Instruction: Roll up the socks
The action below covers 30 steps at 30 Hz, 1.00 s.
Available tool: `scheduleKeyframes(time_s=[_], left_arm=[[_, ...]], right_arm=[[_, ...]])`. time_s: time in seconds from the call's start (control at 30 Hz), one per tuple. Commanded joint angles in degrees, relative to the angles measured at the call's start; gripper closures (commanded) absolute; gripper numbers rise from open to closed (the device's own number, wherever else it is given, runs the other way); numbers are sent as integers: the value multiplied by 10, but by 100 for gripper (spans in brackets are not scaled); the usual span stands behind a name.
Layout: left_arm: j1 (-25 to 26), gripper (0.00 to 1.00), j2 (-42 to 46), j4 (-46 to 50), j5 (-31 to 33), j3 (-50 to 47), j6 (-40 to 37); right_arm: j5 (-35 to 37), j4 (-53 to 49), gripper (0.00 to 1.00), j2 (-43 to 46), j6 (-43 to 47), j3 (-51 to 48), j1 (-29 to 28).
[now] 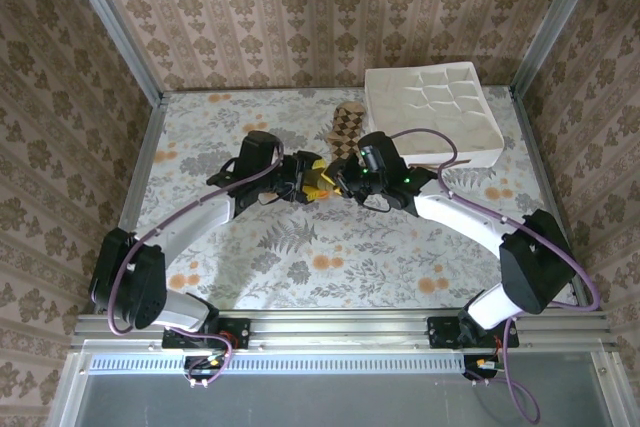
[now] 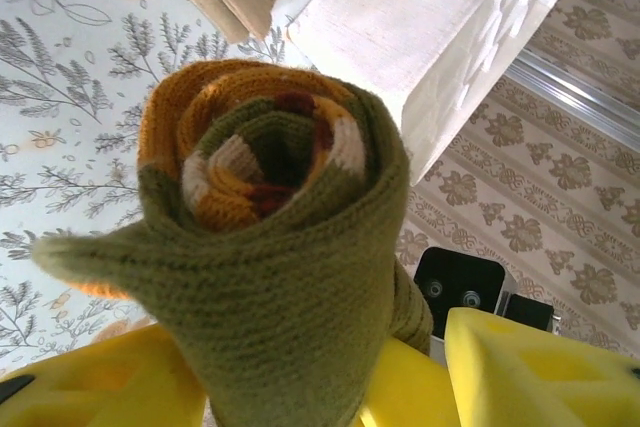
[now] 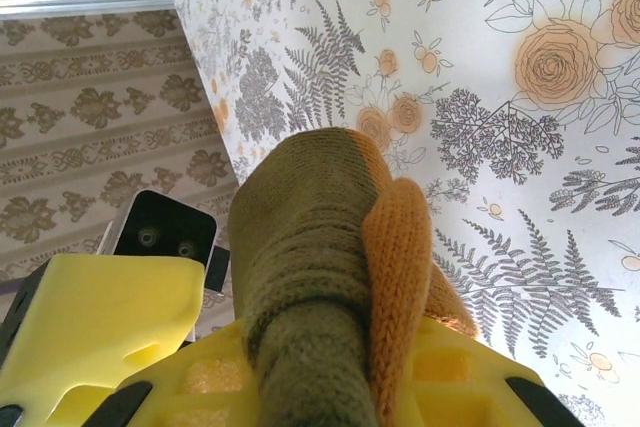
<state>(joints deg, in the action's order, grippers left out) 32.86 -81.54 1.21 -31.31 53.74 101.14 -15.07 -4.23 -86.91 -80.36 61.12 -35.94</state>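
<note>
Sock (image 2: 280,247), olive, rolled, gripped by right end effector (image 3: 330,367); left end effector (image 2: 400,387) parted.

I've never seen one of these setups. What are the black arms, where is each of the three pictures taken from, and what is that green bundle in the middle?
Two robot arms are bolted at the near edge of a table with a floral cloth. The overhead picture looks down from above and behind them; the other two come from cameras on each wrist, with yellow fingers at the bottom.

The left gripper and right gripper meet mid-table at the olive-green striped sock, rolled into a spiral. The right gripper is shut on it; whether the left is gripping or letting go is unclear.

Behind them lie an argyle sock and a white compartmented tray.
</note>
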Motion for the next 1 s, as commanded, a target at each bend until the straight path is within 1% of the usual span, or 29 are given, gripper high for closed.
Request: scheduleKeyframes(time_s=[0.0,0.17,0.27,0.37,0.43,0.53,0.63,0.73,0.83,0.97], left_arm=[[14,38,-18,-35,9,3,-1],[18,36,-16,-14,22,-4,-1],[11,37,-14,-36,42,-21,5],[0,37,-24,-56,57,-24,-7],[-5,37,-32,-48,58,-14,-21],[-11,39,-35,-74,75,-19,-20],[-17,43,-33,-111,94,-24,-19],[-23,51,-35,-135,104,-19,-28],[-26,60,-34,-191,116,-31,-22],[-32,74,-17,-212,121,-43,-26]], right_arm=[[21,-15,100,25,-21,21,-4],[15,-17,100,27,-30,30,-3],[7,-9,100,31,-50,26,-4],[4,-3,100,38,-68,23,-8],[5,-2,100,43,-74,22,-10],[-1,-8,100,44,-81,23,-11],[-13,3,100,43,-100,15,-13],[-20,18,100,43,-117,7,-17],[-27,-4,100,42,-105,17,-17],[-36,-26,100,42,-90,17,-14]])
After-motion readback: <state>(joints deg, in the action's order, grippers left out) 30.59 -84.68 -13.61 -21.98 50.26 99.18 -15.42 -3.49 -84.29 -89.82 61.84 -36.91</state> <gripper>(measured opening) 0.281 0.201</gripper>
